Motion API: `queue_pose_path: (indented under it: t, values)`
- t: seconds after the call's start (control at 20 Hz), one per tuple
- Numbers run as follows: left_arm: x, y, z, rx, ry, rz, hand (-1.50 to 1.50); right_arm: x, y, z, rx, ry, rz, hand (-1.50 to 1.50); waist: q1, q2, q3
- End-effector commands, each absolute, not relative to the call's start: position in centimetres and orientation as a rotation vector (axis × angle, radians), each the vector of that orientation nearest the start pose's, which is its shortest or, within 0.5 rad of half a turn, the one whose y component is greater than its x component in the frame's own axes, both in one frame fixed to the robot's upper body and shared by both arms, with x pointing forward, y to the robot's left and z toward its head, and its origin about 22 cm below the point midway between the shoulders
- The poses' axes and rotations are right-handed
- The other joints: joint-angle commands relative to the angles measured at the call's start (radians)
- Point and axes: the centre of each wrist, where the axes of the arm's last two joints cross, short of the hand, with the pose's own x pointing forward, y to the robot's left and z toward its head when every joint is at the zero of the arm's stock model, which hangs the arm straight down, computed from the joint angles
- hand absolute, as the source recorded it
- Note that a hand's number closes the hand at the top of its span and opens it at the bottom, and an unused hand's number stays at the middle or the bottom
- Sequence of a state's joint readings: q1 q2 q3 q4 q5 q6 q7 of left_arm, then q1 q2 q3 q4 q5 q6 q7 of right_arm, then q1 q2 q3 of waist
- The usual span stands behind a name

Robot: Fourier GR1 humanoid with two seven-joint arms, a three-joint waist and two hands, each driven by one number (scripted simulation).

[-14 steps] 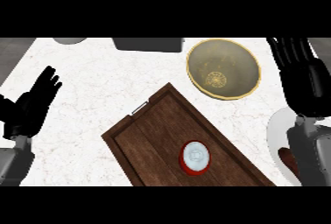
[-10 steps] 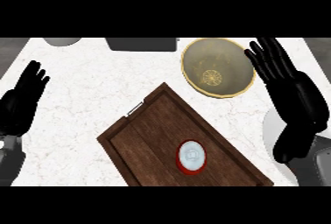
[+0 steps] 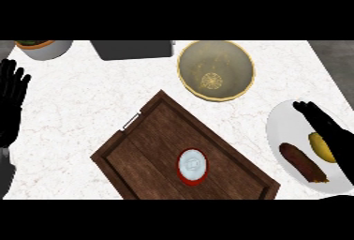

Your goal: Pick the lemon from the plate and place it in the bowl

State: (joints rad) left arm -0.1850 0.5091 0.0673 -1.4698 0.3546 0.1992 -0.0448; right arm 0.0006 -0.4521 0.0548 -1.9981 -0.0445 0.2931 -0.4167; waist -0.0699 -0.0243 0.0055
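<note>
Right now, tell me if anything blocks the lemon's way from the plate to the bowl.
Nothing visible does. The lemon lies on the plate beside a brown item; bare counter separates the plate from the bowl. The right hand hovers over the lemon, fingers straight.

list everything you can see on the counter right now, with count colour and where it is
counter: one, white marbled, fills the view
bowl: one, yellow-tan, upper centre-right
plate: one, white, right edge
lemon: one, yellow, on the plate, partly behind the right hand
brown long item: one, on the plate beside the lemon
wooden tray: one, dark brown, centre, set at an angle
red-rimmed round object: one, white top, on the tray
pot: one, pale, top left corner
dark box: one, grey, top edge
left hand: black, open, resting at the left edge
right hand: black, open, over the plate
</note>
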Motion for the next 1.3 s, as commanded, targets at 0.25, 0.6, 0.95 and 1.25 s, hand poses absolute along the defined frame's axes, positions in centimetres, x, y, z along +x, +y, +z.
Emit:
queue_pose_path:
  t: [0.25, 0.6, 0.95, 1.25]
  values:
    - [27.8, 35.7, 7.4, 0.329, -1.751, 0.090, 0.00, 14.0, -36.4, 12.9, -0.241, -2.260, 1.159, -1.50, -0.021, 0.010, -0.003]
    - [27.4, 34.9, 7.5, 0.302, -1.773, 0.077, 0.00, 9.9, -41.4, 17.7, -0.617, -1.971, 1.325, -1.50, 0.022, 0.016, -0.007]
    - [29.1, 33.4, 8.4, 0.273, -1.786, 0.055, 0.00, 7.2, -44.0, 19.8, -0.666, -1.597, 1.587, -1.50, 0.031, 0.020, -0.006]
    - [29.1, 33.7, 6.4, 0.241, -1.771, 0.047, 0.00, 6.3, -44.4, 18.4, -0.722, -1.458, 1.650, -1.50, 0.055, 0.025, -0.006]
